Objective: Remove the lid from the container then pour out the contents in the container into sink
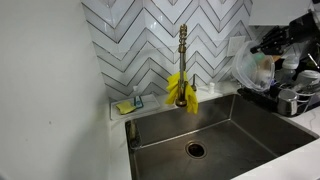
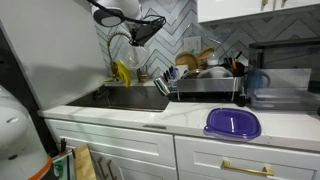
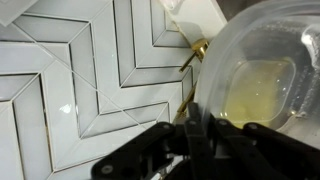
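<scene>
My gripper (image 3: 192, 130) is shut on the rim of a clear plastic container (image 3: 265, 70) that has no lid on it. There is no visible liquid inside. In an exterior view the gripper (image 1: 262, 46) holds the container (image 1: 250, 68) tilted in the air, above the right end of the stainless-steel sink (image 1: 240, 125). The sink also shows in the other exterior view (image 2: 130, 98), with the gripper (image 2: 143, 30) high above it. A purple-blue lid (image 2: 232, 123) lies flat on the white counter, well away from the sink.
A brass faucet (image 1: 183, 55) stands behind the sink with yellow gloves (image 1: 180, 90) draped over it. A sponge tray (image 1: 128, 104) sits at the sink's corner. A full dish rack (image 2: 205, 75) and a black appliance (image 2: 285, 75) stand on the counter beside the sink.
</scene>
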